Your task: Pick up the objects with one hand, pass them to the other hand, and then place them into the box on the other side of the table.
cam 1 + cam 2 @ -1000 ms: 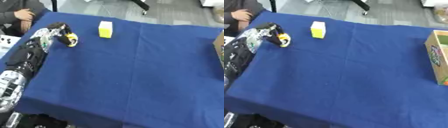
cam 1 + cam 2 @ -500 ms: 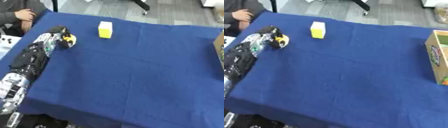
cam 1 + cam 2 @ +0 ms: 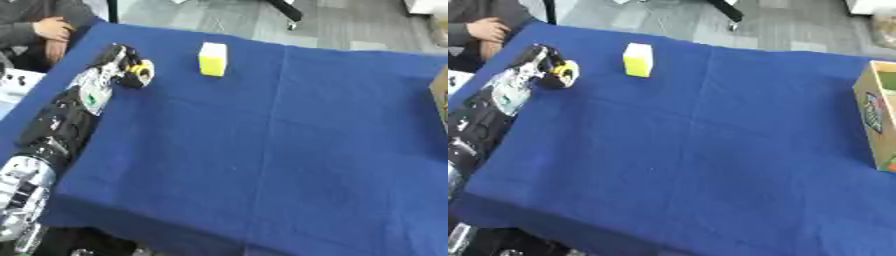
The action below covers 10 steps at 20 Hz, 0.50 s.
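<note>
Reaching to about ten o'clock on the table, the left hand [image 3: 112, 62] sits against a small yellow-and-black object [image 3: 140, 72]; its fingers have closed on it. This looks like the pick-up step. Next comes a lift toward the middle for a handover, though the right hand is out of view. A yellow block [image 3: 212, 59] waits at twelve o'clock. The box [image 3: 875, 120] stands at three o'clock. A blue cloth [image 3: 289, 150] covers the table over grey floor.

Open blue table [image 3: 710, 150] between yellow block [image 3: 637, 59] and box [image 3: 874, 122].
</note>
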Available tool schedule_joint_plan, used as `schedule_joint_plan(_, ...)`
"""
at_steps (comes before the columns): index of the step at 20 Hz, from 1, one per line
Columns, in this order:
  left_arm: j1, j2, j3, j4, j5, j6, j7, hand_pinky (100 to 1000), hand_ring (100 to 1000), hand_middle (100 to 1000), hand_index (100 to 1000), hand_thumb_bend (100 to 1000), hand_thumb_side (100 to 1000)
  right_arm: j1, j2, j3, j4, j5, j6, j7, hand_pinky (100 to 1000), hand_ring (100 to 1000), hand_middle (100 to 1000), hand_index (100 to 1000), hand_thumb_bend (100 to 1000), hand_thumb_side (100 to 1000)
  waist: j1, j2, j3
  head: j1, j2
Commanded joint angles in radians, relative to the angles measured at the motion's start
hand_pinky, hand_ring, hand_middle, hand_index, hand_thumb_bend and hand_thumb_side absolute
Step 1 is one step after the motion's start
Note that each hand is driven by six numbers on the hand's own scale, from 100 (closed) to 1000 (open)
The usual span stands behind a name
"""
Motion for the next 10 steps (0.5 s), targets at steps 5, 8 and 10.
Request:
schedule_joint_plan(5, 0.044, 0.048, -0.056, -0.370, 0.356, 0.019, -0.059, 529, 292, 224, 347, 100, 190, -0.032, -0.019, -0.001, -0.021, 0.003, -0.024, 0.003, 727, 739, 309, 711, 238, 301, -0.009, -0.023, 0.006, -0.065, -0.002)
schedule_joint_plan(8, 0.057, 0.032, -0.091, -0.488, 0.497, 0.037, -0.103, 530, 293, 227, 349, 100, 208, -0.062, -0.019, 0.010, -0.021, 0.014, -0.058, 0.011, 736, 742, 317, 723, 247, 294, -0.013, -0.025, 0.006, -0.105, -0.002)
schedule_joint_plan(10, 0.060, 0.012, -0.118, -0.558, 0.573, 0.052, -0.141, 535, 298, 233, 354, 100, 217, -0.092, -0.013, 0.023, -0.021, 0.023, -0.084, 0.023, 742, 744, 320, 730, 253, 290, -0.017, -0.026, 0.004, -0.129, -0.002)
